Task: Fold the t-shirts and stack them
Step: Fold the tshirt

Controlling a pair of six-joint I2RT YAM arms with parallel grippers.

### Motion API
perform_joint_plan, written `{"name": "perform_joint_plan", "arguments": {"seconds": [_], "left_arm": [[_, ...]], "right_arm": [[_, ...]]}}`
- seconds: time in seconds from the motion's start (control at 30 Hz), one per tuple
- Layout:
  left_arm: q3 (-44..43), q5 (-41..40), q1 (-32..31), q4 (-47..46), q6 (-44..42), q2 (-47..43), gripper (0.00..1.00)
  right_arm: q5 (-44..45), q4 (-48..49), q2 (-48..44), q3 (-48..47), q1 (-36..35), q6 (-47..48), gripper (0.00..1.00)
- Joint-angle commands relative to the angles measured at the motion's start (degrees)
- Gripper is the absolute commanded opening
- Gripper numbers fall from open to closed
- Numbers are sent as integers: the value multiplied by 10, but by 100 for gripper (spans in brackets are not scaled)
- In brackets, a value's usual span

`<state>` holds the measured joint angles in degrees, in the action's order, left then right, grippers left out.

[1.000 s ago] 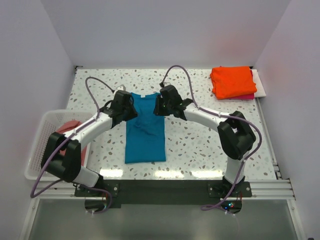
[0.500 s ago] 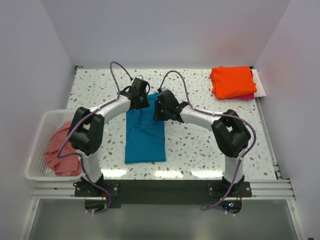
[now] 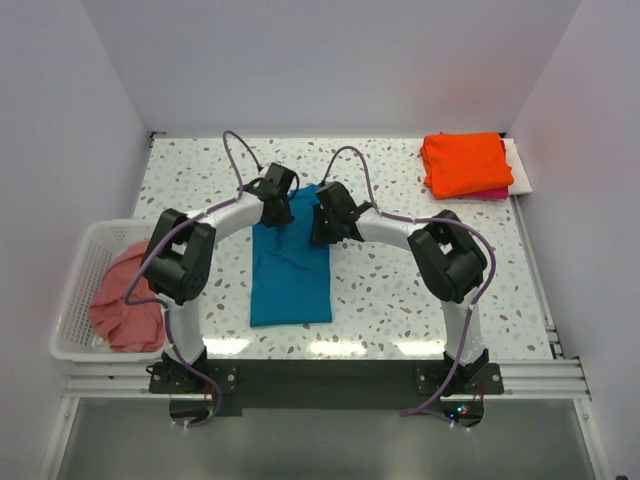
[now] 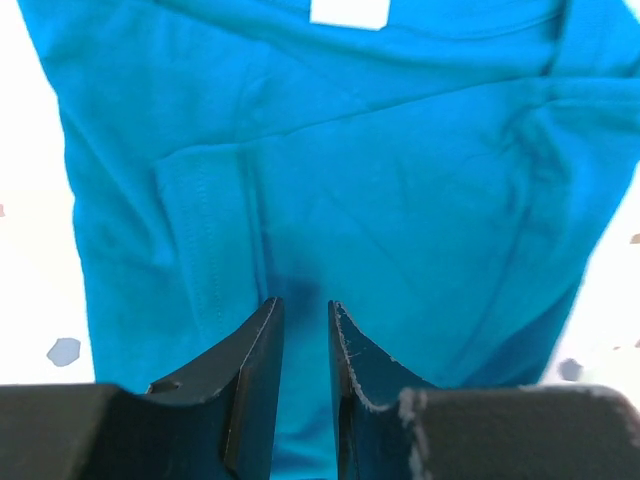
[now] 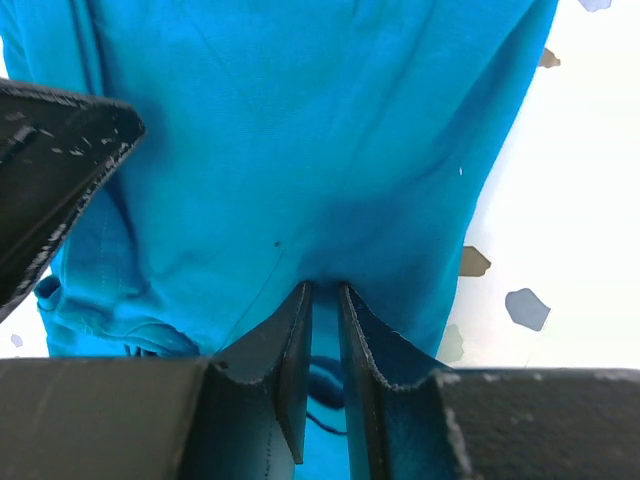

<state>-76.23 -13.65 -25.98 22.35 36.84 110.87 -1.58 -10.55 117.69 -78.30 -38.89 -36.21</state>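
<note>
The teal-blue t-shirt [image 3: 290, 270] lies on the table as a long narrow strip. In the left wrist view the teal shirt [image 4: 400, 180] lies flat with a sleeve folded inward. My left gripper [image 3: 279, 207] [image 4: 303, 302] hovers just over its upper middle, jaws a narrow slit apart, holding nothing. My right gripper [image 3: 324, 226] [image 5: 322, 288] is at the shirt's upper right edge, nearly shut, resting on the teal cloth [image 5: 300, 150]. A folded orange t-shirt [image 3: 465, 163] lies on a magenta t-shirt [image 3: 492, 193] at the back right. The salmon-pink t-shirt [image 3: 125, 298] is crumpled in the basket.
A white lattice basket [image 3: 72, 285] stands at the table's left edge. A white board [image 3: 520, 170] sticks out under the orange and magenta stack near the right wall. Both arms arch over the far end of the teal shirt.
My left arm swung from the shirt's left shoulder up and over to its upper middle, uncovering the basket. The shirt's top is about as wide as before. My right gripper came down almost straight.
</note>
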Motion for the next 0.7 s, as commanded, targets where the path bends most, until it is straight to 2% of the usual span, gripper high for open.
{"name": "perform_joint_plan", "arguments": {"seconds": [0.0,0.4,0.67], "left_arm": [[16,-22,12,4,-1,-21,29],[102,-41,43,-6,16,-84,29],[94,-9,73,-26,26,-64,30]], "right_arm": [[-3,15,5,-12,4,-7,21],[-2,16,15,-7,14,-8,21],[6,5,21,-3,21,-7,20]]}}
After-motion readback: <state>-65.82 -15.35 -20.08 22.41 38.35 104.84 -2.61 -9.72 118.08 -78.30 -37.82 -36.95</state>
